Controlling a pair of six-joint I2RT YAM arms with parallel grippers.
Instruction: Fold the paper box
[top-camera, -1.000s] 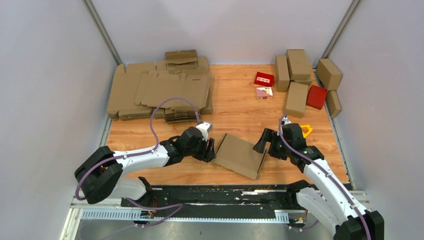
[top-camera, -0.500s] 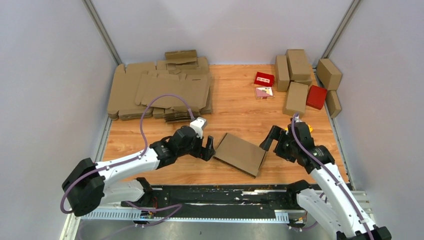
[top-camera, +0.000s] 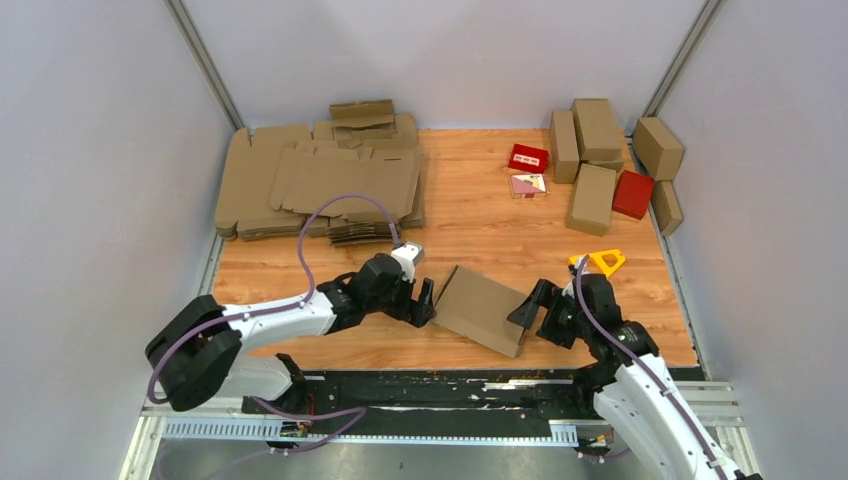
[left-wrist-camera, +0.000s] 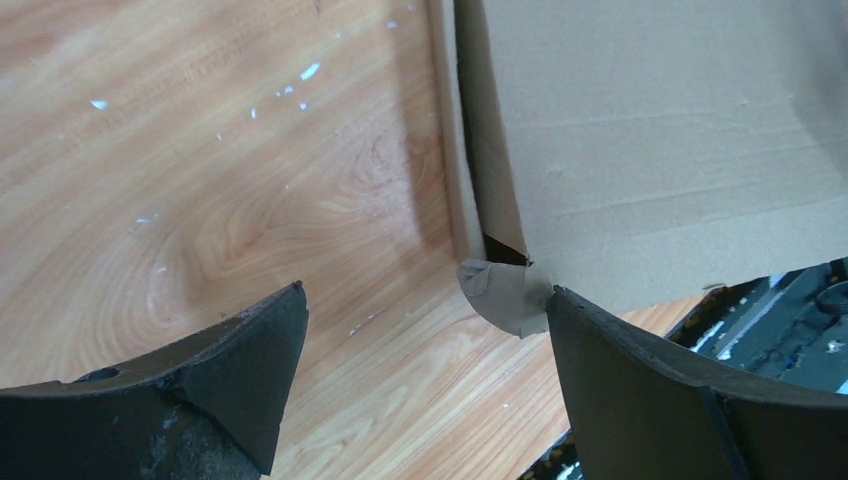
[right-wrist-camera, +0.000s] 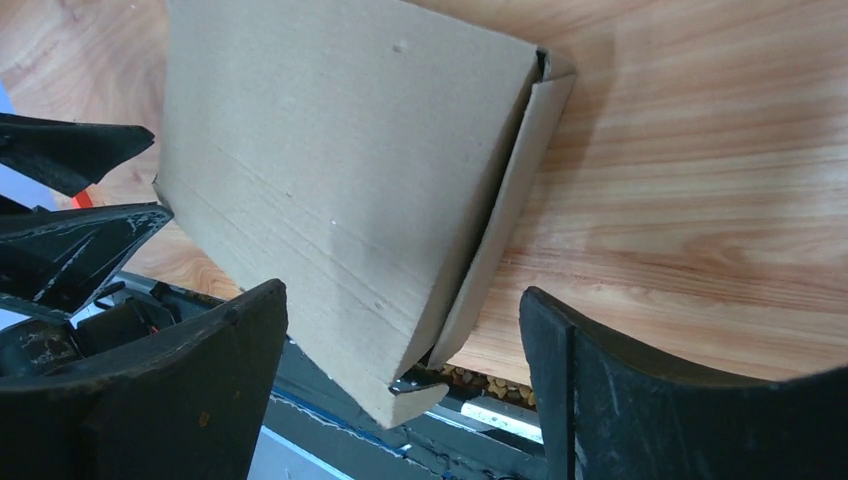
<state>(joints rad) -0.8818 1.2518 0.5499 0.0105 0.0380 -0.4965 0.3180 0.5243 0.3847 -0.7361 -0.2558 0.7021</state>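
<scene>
Brown paper box (top-camera: 481, 308) lies between left tool (top-camera: 423, 298) and right tool (top-camera: 534, 317), both wide open, gripping nothing.

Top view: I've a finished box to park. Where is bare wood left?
Widest: the middle strip between the flat blanks and the small red box, beyond the paper box. Also the near-right corner, nearer than the yellow piece. Crowded: the far-right brown boxes, and around the paper box.

My view: paper box (top-camera: 485, 309) not fully shut, plain brown cardboard, lying flat and skewed near table's front edge, small tab poking from corner.
</scene>
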